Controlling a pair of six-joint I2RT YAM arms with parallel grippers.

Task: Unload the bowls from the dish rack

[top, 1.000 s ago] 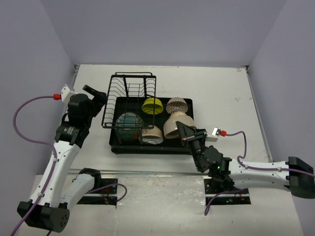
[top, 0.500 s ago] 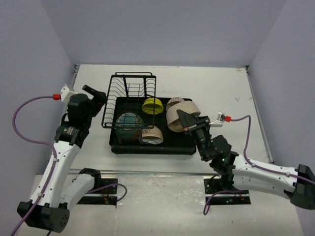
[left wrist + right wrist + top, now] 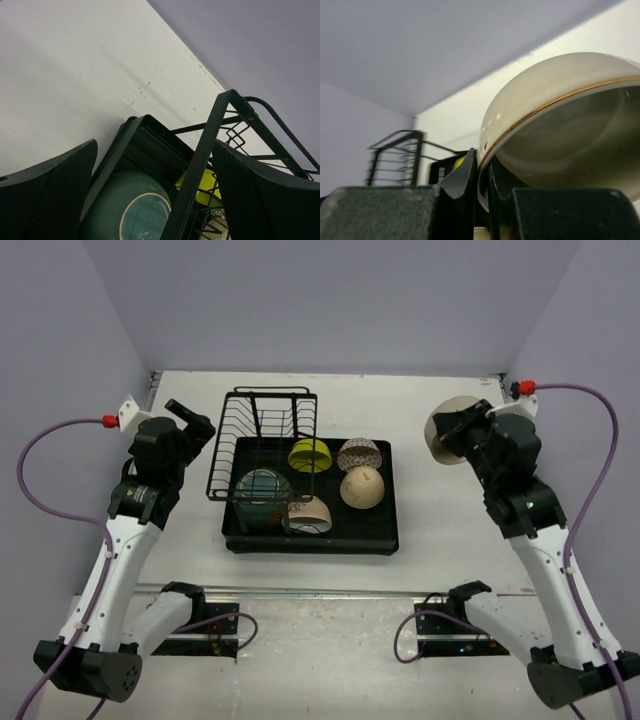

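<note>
The black dish rack (image 3: 312, 543) holds a yellow-green bowl (image 3: 310, 455), a brown-patterned white bowl (image 3: 358, 453), a smooth cream bowl (image 3: 362, 487), a teal bowl (image 3: 263, 492) and a cream bowl with a brown band (image 3: 311, 513). My right gripper (image 3: 462, 429) is shut on the rim of the large beige bowl (image 3: 444, 427), held in the air to the right of the rack. In the right wrist view the fingers (image 3: 465, 182) pinch the bowl's wall (image 3: 555, 95). My left gripper (image 3: 188, 426) stands open beside the rack's left side, empty. Between its fingers I see the teal bowl (image 3: 131, 210).
The upright wire holder (image 3: 262, 425) rises at the rack's back left, and one of its bars (image 3: 210, 145) crosses the left wrist view. The white table (image 3: 450, 530) extends right of the rack, bounded by grey walls. A metal rail (image 3: 320, 592) runs along the near edge.
My right arm has lifted the large beige bowl out of the rack and swung it up and to the right. The smooth cream bowl is now uncovered. My left gripper has shifted slightly back.
</note>
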